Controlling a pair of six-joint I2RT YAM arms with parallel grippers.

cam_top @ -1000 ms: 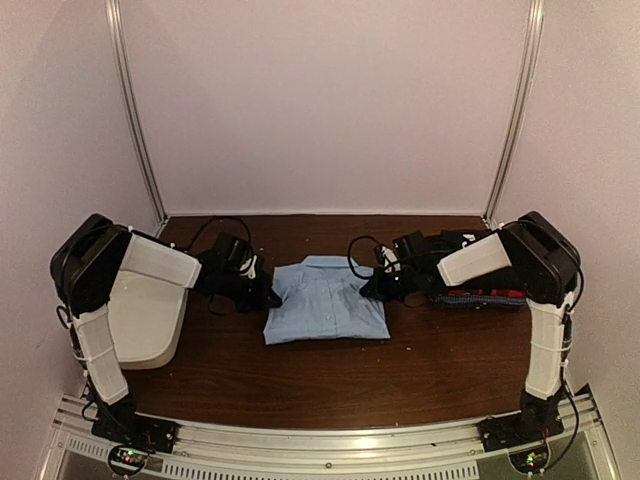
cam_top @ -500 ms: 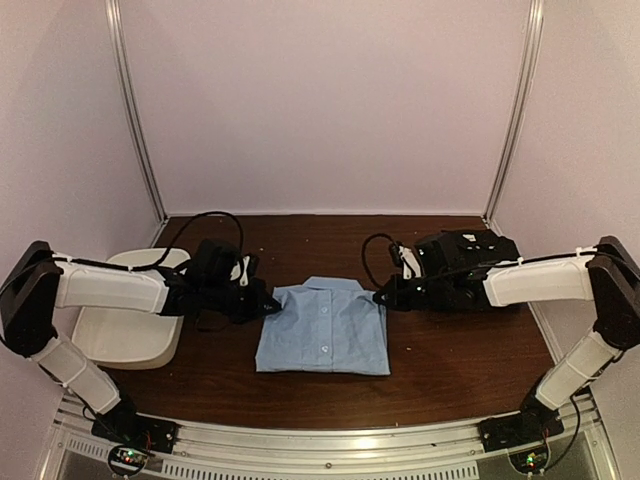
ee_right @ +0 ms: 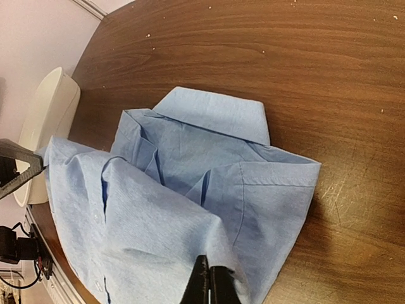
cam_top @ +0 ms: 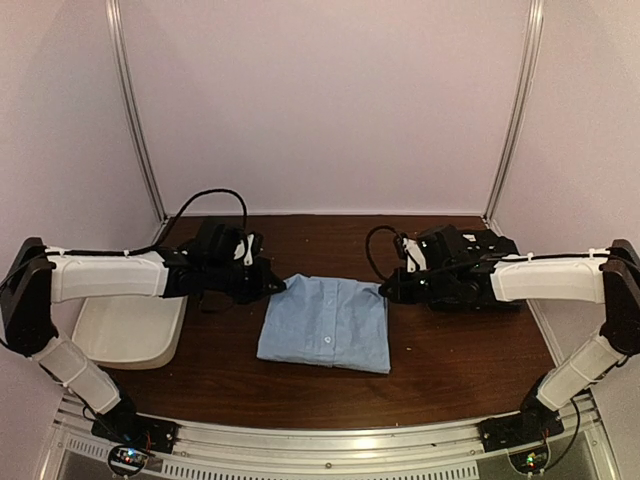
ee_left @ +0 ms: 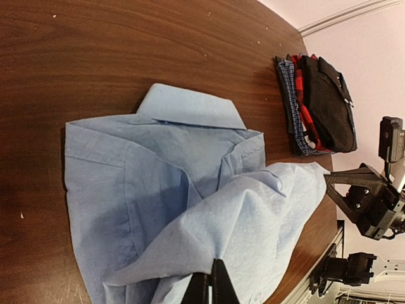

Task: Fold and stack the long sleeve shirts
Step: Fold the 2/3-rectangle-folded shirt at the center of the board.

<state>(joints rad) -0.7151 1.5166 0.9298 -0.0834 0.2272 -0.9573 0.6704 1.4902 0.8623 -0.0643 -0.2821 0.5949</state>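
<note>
A light blue collared shirt (cam_top: 325,325) lies folded in the middle of the brown table (cam_top: 440,370). My left gripper (cam_top: 278,287) is shut on a raised fold at its left edge, which drapes over the body (ee_left: 158,171) below the collar (ee_left: 190,107). My right gripper (cam_top: 383,292) is shut on the same lifted layer (ee_right: 158,234) at the shirt's right edge. In the wrist views the left gripper (ee_left: 214,282) and right gripper (ee_right: 212,282) show closed tips pinching cloth. A stack of folded shirts (ee_left: 316,104) in black, red and blue check lies at the right, mostly hidden behind my right arm in the top view.
A white plastic tub (cam_top: 125,330) stands at the table's left edge, under my left arm. Metal rails run up both back corners, and a rail (cam_top: 320,440) with the arm bases lines the near edge. Cables loop above both wrists.
Both arms have risen with the shirt's held layer. The held blue layer has come up and toward the back, and it now covers the collar in the top view.
</note>
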